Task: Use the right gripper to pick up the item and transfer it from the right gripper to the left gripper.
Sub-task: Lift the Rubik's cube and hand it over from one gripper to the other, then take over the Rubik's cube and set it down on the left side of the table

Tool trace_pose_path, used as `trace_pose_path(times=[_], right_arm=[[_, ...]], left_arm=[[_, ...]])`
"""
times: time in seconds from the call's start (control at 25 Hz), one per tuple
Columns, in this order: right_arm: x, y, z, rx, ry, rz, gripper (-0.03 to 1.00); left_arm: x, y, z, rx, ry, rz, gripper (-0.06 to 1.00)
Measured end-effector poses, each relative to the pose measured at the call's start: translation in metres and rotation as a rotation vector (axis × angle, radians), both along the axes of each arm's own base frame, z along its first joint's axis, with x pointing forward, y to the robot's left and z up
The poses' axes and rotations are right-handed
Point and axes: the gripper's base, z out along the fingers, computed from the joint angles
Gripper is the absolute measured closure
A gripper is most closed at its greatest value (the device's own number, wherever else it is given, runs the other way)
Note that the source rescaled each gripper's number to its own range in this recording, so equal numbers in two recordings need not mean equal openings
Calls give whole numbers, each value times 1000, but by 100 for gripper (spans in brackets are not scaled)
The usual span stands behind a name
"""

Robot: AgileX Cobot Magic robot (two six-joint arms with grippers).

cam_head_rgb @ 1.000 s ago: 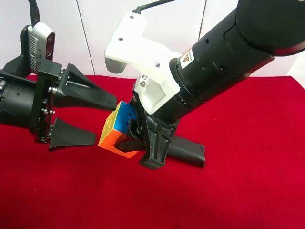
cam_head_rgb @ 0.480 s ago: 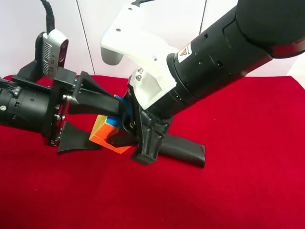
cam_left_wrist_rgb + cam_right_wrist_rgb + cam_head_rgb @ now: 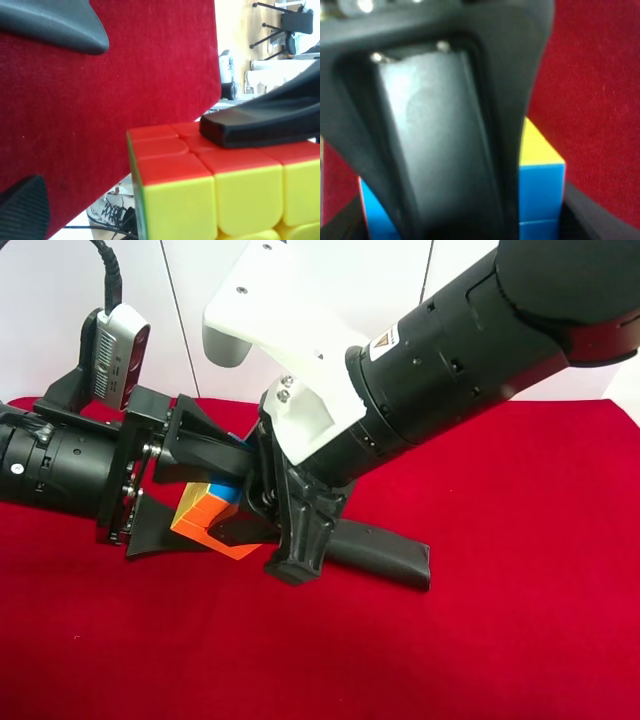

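Above the left half of the red cloth table [image 3: 500, 640], as the high view shows it, we see the white-bracketed black right gripper [image 3: 255, 525] pinching a small orange, blue and yellow puzzle cube [image 3: 200, 518]. The camera-topped black left gripper [image 3: 218, 502] stands spread around it. A long dark case [image 3: 385, 555] lies behind.

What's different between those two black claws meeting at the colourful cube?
The right gripper wears a white bracket; the left gripper carries a silver-grey camera box. The right gripper's fingers are shut on the cube; the left gripper's fingers stand open either side of it. Both are black two-fingered claws.
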Motion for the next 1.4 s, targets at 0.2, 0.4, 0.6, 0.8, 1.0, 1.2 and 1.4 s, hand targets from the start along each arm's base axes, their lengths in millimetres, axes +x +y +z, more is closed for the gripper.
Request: trace_pose_path(times=[0.2, 0.4, 0.6, 0.8, 1.0, 1.2, 1.4], right_arm=[[0, 0, -1, -5, -2, 4, 97], [0, 0, -1, -5, -2, 4, 97], [0, 0, -1, -1, -2, 1, 76], [0, 0, 0, 7, 2, -8, 5], [-1, -1, 2, 12, 4, -11, -2], [-10, -14, 15, -15, 9, -24, -2], [-24, -43, 32, -115, 34, -100, -3]], left_arm=[[-1, -3, 4, -45, 17, -3, 94], [-1, -3, 4, -47, 16, -4, 93], [-1, -3, 4, -45, 15, -5, 93], [-1, -1, 1, -14, 0, -10, 93], [-1, -1, 1, -13, 0, -11, 93], [-1, -1, 1, -13, 0, -11, 93], [-1, -1, 1, -13, 0, -11, 93]])
